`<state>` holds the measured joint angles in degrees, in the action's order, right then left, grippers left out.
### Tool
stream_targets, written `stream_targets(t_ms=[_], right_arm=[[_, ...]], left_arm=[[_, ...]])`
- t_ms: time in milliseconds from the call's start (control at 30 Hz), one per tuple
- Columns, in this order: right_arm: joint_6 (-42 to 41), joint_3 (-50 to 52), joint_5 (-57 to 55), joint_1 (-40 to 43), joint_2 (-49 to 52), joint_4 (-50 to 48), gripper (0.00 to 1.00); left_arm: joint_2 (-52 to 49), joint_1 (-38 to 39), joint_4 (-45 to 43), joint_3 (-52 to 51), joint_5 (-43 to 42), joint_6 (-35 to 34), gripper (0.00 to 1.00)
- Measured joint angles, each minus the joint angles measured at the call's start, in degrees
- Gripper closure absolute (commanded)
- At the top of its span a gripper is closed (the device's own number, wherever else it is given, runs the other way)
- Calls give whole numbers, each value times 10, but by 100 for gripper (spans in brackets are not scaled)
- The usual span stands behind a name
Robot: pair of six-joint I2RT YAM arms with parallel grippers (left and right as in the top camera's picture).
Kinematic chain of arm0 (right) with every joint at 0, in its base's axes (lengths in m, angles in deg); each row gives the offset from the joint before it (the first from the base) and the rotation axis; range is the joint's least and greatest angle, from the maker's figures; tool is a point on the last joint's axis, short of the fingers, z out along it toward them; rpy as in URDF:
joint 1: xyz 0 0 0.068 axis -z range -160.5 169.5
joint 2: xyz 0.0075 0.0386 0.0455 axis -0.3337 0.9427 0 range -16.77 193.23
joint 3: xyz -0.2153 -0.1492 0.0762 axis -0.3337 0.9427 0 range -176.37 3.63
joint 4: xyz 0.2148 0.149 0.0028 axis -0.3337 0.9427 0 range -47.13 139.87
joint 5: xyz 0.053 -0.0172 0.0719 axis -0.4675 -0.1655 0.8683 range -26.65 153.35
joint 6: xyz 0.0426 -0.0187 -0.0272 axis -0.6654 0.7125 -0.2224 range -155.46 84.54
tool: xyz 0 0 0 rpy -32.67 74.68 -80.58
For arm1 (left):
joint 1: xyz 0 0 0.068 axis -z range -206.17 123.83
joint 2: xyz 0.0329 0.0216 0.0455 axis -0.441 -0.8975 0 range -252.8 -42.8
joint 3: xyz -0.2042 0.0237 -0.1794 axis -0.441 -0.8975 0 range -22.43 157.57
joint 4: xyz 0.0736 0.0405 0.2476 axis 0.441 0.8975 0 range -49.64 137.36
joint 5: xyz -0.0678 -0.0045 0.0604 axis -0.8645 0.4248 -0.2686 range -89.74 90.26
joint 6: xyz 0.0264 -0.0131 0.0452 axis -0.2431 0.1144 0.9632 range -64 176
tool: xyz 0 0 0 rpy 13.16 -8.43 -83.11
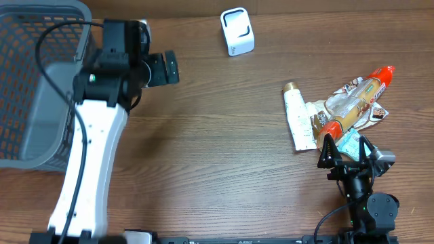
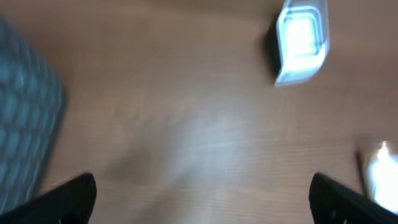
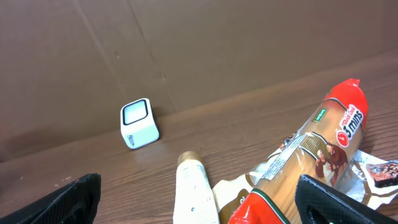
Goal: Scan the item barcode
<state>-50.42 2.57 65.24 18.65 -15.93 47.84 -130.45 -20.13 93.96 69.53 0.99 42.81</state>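
We see a wide lane of bare wooden table (image 1: pixel 217 156) running through the middle, open from the near edge to the far one. On the left, the grey basket (image 1: pixel 30 102) walls off that side, and the left arm (image 1: pixel 95 156) stretches along just beside it. The left gripper (image 1: pixel 169 68), jaws spread, faces out over free wood. At the far edge the white scanner (image 1: pixel 237 32) stands alone, with passage on either side. The right is crowded. The cream tube (image 1: pixel 296 118), the long red-tipped pasta pack (image 1: pixel 356 102) and the small packets (image 1: pixel 377 113) lie touching one another. They sit directly ahead of the wide-spread right gripper (image 1: pixel 346 149).
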Motion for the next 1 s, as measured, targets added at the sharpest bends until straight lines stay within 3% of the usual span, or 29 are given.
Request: stream_targets(t_ms=[133, 200, 433, 667, 833, 1000], right_arm=[[0, 0, 0, 0, 0, 2, 0], [0, 0, 0, 0, 0, 1, 0], [0, 0, 0, 0, 0, 2, 0], [0, 0, 0, 0, 0, 2, 0], [0, 0, 0, 0, 0, 2, 0], [0, 0, 0, 0, 0, 2, 0]], left_arm=[[110, 3, -186, -151, -5, 10, 0], [181, 3, -328, -265, -18, 24, 0], [350, 3, -575, -553, -52, 77, 0], [525, 3, -622, -757, -59, 198, 0], [642, 3, -608, -845, -59, 270, 0], [728, 3, -572, -902, -59, 298, 0]])
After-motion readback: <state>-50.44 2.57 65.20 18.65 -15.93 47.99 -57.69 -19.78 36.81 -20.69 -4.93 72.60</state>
